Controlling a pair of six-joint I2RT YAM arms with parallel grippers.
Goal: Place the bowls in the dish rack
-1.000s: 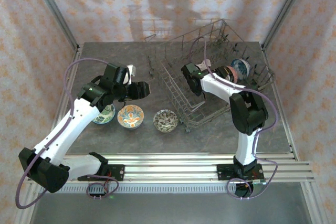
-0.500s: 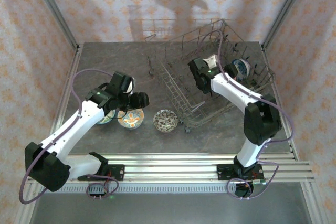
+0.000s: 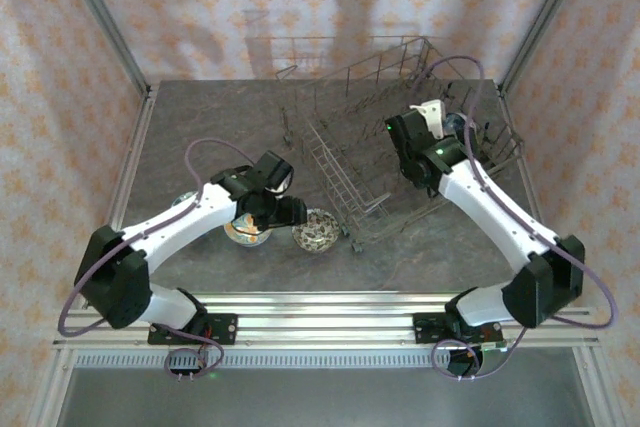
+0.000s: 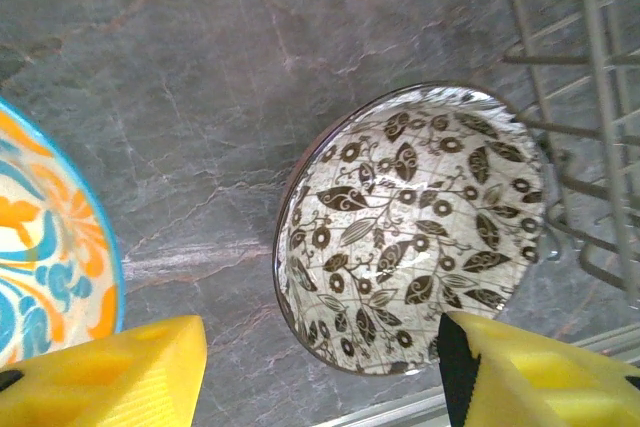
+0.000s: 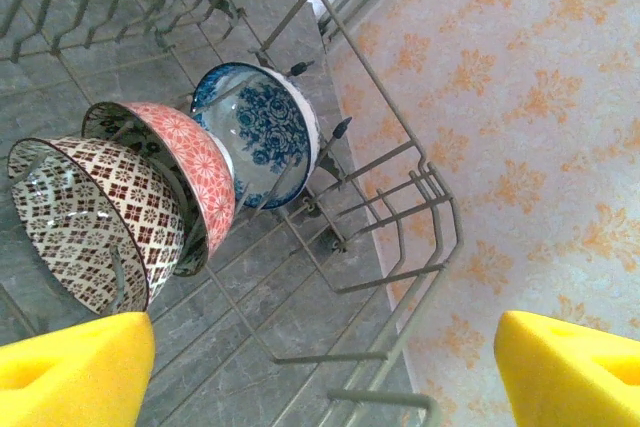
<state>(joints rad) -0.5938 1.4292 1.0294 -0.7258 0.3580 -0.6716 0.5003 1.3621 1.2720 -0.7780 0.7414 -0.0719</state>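
Since a second ago the left arm has swung from the far-left bowls toward the rack, and the right arm has drawn back from the bowls it was reaching among, its fingers now parted.

The left gripper [image 4: 320,372] hangs over a round ceramic bowl with a crackled white inside printed with brown leaves and rings [image 4: 415,232]. This bowl sits upright on the grey, veined, stone-look table [image 4: 200,77], just beside the corner of the grey wire dish rack [image 4: 590,67]. The gripper's yellow foam-like fingers [image 4: 110,372] are spread to either side of the bowl; the left one stands clear of the rim. Near it on the table lies a glossy bowl painted orange and white with a teal edge [image 4: 40,247].

The right gripper [image 5: 320,367] is spread wide with nothing between its yellow pads. Beyond it three bowls stand on edge among the rack's upright tines, nested in a row:
- a brown-and-white lattice-patterned bowl [image 5: 90,222]
- a pink bowl with a fine star pattern [image 5: 190,172]
- a blue-and-white floral bowl [image 5: 265,132]

Thin bent wires form the rack's raised side.
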